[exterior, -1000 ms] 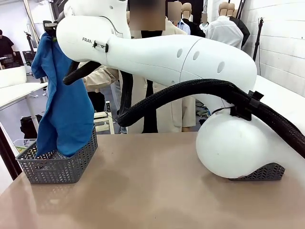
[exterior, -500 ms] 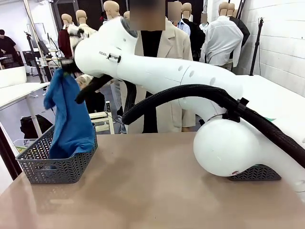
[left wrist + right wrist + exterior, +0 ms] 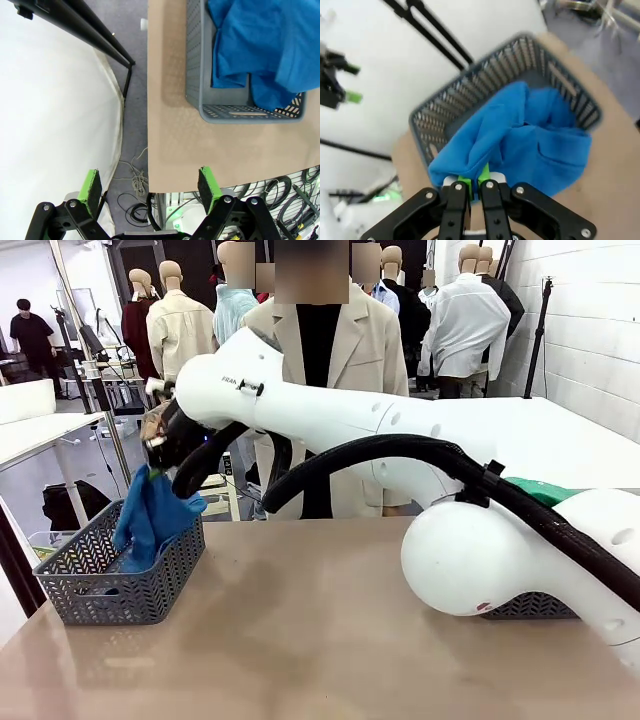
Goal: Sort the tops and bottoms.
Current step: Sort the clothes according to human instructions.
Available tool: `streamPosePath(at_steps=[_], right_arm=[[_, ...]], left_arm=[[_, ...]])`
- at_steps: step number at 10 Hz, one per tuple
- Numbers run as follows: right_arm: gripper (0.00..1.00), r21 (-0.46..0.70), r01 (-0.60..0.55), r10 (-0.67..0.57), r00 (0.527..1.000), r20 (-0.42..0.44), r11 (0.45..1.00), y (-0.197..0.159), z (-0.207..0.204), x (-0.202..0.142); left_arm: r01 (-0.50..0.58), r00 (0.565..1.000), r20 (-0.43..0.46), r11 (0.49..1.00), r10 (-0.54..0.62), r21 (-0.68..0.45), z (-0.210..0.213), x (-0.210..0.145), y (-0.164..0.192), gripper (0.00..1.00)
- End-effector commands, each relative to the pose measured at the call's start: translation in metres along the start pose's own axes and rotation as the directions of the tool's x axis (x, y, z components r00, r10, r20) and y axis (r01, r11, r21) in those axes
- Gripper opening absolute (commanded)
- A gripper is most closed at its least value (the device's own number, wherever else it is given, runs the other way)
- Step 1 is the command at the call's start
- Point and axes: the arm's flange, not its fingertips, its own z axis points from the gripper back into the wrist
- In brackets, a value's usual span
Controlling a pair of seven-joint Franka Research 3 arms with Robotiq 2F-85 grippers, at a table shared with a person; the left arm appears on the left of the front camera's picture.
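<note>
Blue top (image 3: 152, 517) is the thing being sorted. But start with the biggest thing: the brown table (image 3: 320, 640) goes across the whole front view. The right arm (image 3: 400, 430) is big and white. It comes in from the right side and reaches far over to the left side of the table. A thick black hose (image 3: 400, 450) runs along it. Behind the arm, a person in a beige coat (image 3: 365, 350) stands at the far side of the table.

A grey mesh basket (image 3: 110, 575) sits on the left part of the table. A second grey basket (image 3: 530, 607) peeks out from under the arm on the right, and a bit of green cloth (image 3: 540, 490) shows behind the arm above it.

The blue top hangs down from the right gripper (image 3: 474, 176) into the left basket. Most of it is bunched up inside, and some flops over the rim. The right claw is squeezed tight on a fold of the blue top, just above the basket.

The left gripper (image 3: 150, 185) hangs off the table's edge, looking down at the floor and the basket. Its green pads (image 3: 90, 184) are spread wide apart, with nothing between them.
</note>
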Motion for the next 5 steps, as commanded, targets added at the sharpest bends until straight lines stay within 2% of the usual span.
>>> streamPosePath(at_steps=[1, 2, 4, 5], right_arm=[[0.0, 0.014, 0.043, -0.041, 0.994, -0.106, 0.999, -0.058, -0.126, 0.236], [0.0, 0.012, 0.048, -0.046, 0.993, -0.108, 0.999, -0.066, -0.144, 0.235], [0.03, 0.016, 0.024, -0.024, 0.999, -0.046, 1.0, -0.067, -0.162, 0.236], [0.22, 0.039, 0.021, -0.018, 0.998, -0.054, 0.999, -0.063, -0.163, 0.237]], left_arm=[[0.003, 1.0, -0.007, 1.0, -0.003, 0.005, 0.001, -0.001, 0.002, 1.0], [0.003, 1.0, -0.007, 1.0, -0.003, 0.005, 0.001, -0.001, 0.002, 1.0], [0.003, 1.0, -0.007, 1.0, -0.003, 0.005, 0.001, -0.001, 0.002, 1.0], [0.003, 1.0, -0.007, 1.0, -0.003, 0.005, 0.001, -0.001, 0.002, 1.0]])
